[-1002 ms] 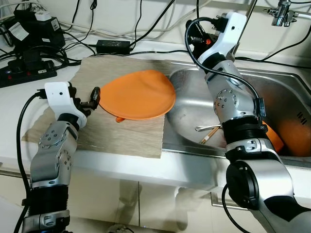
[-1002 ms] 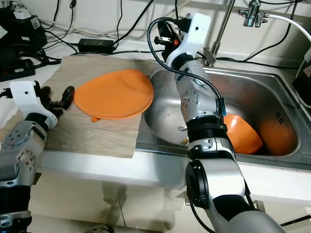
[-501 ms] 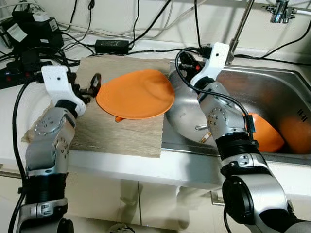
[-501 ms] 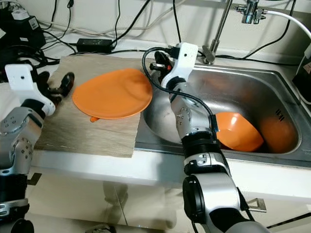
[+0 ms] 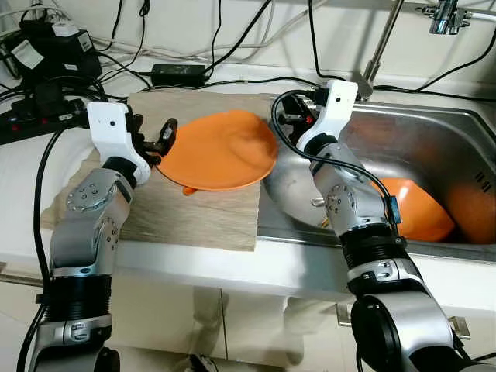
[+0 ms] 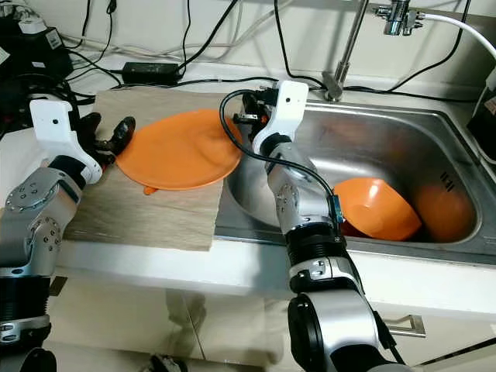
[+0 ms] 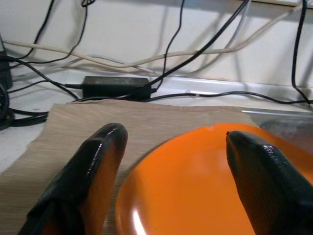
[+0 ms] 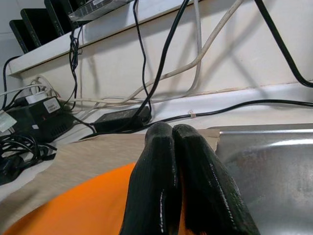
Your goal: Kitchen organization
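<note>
Here, in our head views, the plate [image 5: 219, 151] lies on the mat [image 5: 194, 209], its right edge overhanging the sink [image 5: 434, 147]. A bowl [image 5: 411, 209] rests in the basin. Our left gripper [image 5: 164, 139] is at the plate's left rim, our right gripper [image 6: 246, 118] at its far right edge. A push from the left could slide the plate into the sink.

In the left wrist view, our fingers [image 7: 85, 171] are spread wide, straddling the plate rim and holding nothing.

In the right wrist view, our fingers [image 8: 168, 181] are pressed together just over the plate's edge; whether they touch it we cannot tell.
</note>
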